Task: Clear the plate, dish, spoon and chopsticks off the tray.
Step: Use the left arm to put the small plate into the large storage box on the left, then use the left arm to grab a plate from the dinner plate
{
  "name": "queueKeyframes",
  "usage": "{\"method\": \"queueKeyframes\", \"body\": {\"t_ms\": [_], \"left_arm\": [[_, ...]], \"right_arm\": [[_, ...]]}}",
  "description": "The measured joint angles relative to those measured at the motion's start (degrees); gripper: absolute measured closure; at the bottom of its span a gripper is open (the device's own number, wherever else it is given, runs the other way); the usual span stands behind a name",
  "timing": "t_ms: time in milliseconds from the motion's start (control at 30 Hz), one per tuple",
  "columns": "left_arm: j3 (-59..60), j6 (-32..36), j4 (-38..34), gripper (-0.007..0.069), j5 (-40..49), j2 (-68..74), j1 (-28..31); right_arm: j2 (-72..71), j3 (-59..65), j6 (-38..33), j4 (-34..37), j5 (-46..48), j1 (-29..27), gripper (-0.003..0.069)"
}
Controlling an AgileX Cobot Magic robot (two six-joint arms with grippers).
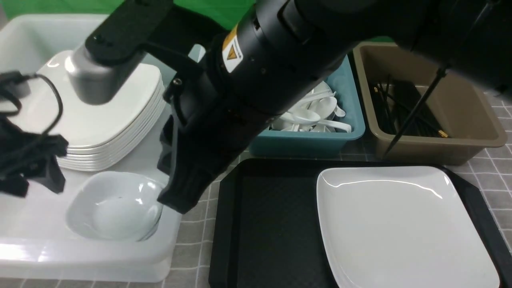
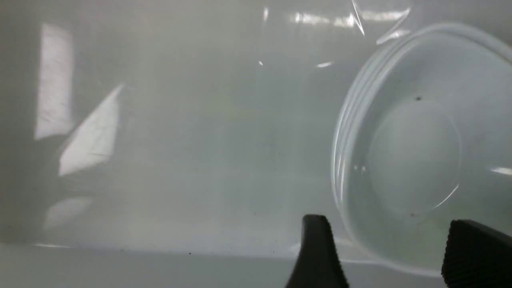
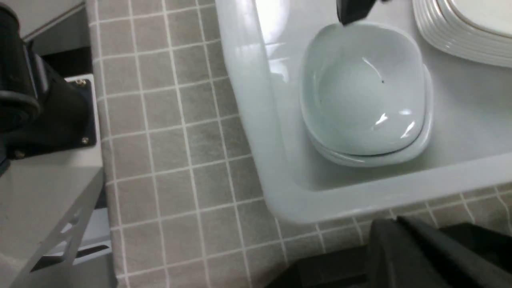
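Grey checked cloth (image 1: 196, 236) covers the table. On its left stands a white bin (image 1: 100, 260), and near and to the right lies the black tray (image 1: 264, 224). The plate (image 1: 400, 224) rests on the right half of the tray, and the left half is bare.

The right arm (image 1: 260, 68) crosses the front view from upper right to centre. At the far side of the white bin is a stack of plates (image 1: 112, 120).

Beyond the tray, a brown bin (image 1: 472, 132) on the right holds black chopsticks (image 1: 400, 112). A teal bin (image 1: 312, 142) to its left holds white spoons (image 1: 316, 116).

Nested dishes (image 1: 114, 208) sit in the near part of the white bin.

The left gripper (image 2: 394, 222) is inside the white bin at the dishes' left rim. Its fingers (image 2: 316, 248) are spread apart with nothing between them. One fingertip shows at that rim in the right wrist view, but I cannot tell whether it touches.

The right gripper (image 1: 180, 200) hangs by the white bin's right wall, just right of the dishes. Its jaws are together.
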Motion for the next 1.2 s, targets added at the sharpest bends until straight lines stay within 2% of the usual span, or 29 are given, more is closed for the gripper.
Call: {"method": "queueKeyframes", "body": {"t_ms": [133, 200, 267, 300, 400, 433, 533, 567, 600, 700, 800, 1033, 1200], "left_arm": [[-3.63, -0.04, -2.81, 0.0221, 1.88, -2.11, -1.24], [-4.89, 0.22, -4.99, 0.0262, 2.16, -3.04, -4.32], [-6.20, 0.24, -6.15, 0.0326, 2.32, -3.37, -8.90], [-6.89, 0.16, -6.58, 0.0384, 2.32, -3.44, -12.84], [-9.43, -2.95, -6.66, 0.0526, 2.37, -2.39, -22.40], [-11.44, -4.47, -6.66, 0.0582, 2.39, -0.86, -28.19], [-14.10, -5.51, -6.49, 0.0607, 2.39, 1.82, -34.92], [-17.24, -5.98, -5.87, 0.0608, 1.97, 5.34, -39.63], [-17.60, -6.06, -5.63, 0.0608, 1.97, 6.23, -40.70], [-24.45, -6.85, -3.74, 0.0576, 1.06, 13.70, -46.64], [-32.48, -8.73, -2.79, 0.0494, 1.01, 22.40, -49.07], [-45.56, -10.19, -1.23, 0.0258, 0.48, 37.43, -49.24], [-48.66, -11.31, -0.94, 0.0149, -0.35, 44.25, -49.24]], "right_arm": [[-1.89, 0.00, 4.23, -7.66, 4.20, 0.00, 0.0623], [-3.74, 0.00, 7.54, -14.28, 7.60, -0.33, 0.0622], [-6.12, 0.33, 10.37, -18.99, 8.09, -1.81, 0.0622], [-8.08, 0.76, 11.40, -20.69, 8.09, -3.12, 0.0622], [-13.62, 3.85, 13.44, -22.54, 8.09, -8.15, 0.0622], [-16.74, 6.54, 14.74, -22.96, 8.09, -11.05, 0.0622], [-21.43, 11.84, 16.67, -22.97, 8.09, -15.42, 0.0622], [-25.26, 17.62, 17.80, -22.21, 8.09, -19.16, 0.0622], [-25.73, 17.62, 17.80, -22.06, 8.09, -19.16, 0.0622], [-33.64, 29.16, 19.50, -19.21, 8.05, -24.93, 0.0620], [-40.44, 38.93, 20.88, -18.27, 7.09, -28.55, 0.0620], [-50.43, 48.81, 23.53, -17.62, 6.09, -30.42, 0.0620], [-52.45, 49.36, 24.08, -17.37, 5.61, -30.44, 0.0620]]}}
